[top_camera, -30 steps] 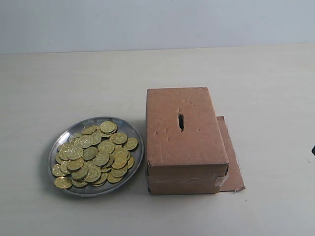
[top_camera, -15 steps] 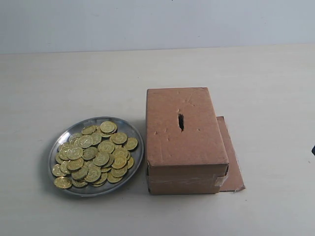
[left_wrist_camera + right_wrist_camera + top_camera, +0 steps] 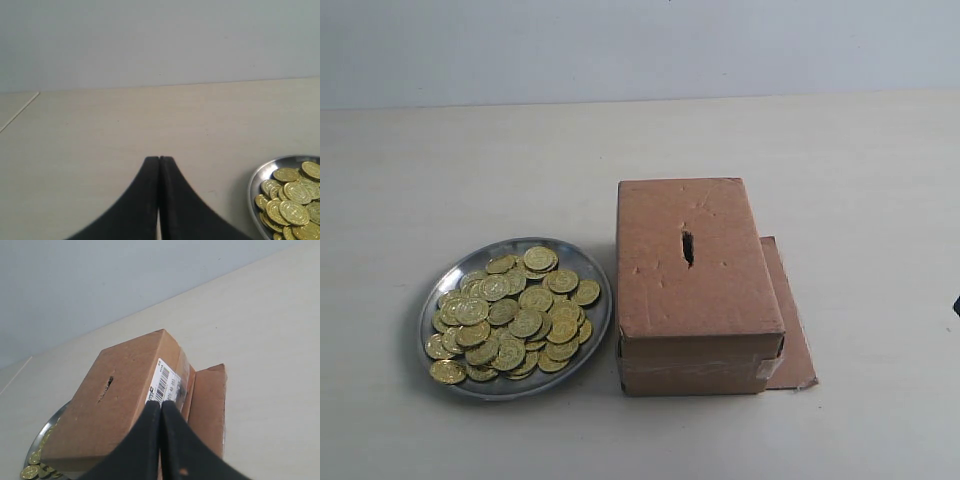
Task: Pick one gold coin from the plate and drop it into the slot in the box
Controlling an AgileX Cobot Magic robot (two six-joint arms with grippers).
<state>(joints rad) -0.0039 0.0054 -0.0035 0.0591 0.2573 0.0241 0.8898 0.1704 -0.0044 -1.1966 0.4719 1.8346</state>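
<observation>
Exterior view: plate (image 3: 572,256) beside box (image 3: 720,275)

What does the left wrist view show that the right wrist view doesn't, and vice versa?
Only the left wrist view: the left hand, shut and empty. Only the right wrist view: the right hand, also shut, the box, its slot, a barcode label on the box's end, and a flat cardboard sheet beside it. Both: part of the plate with gold coins, and the pale table.
</observation>
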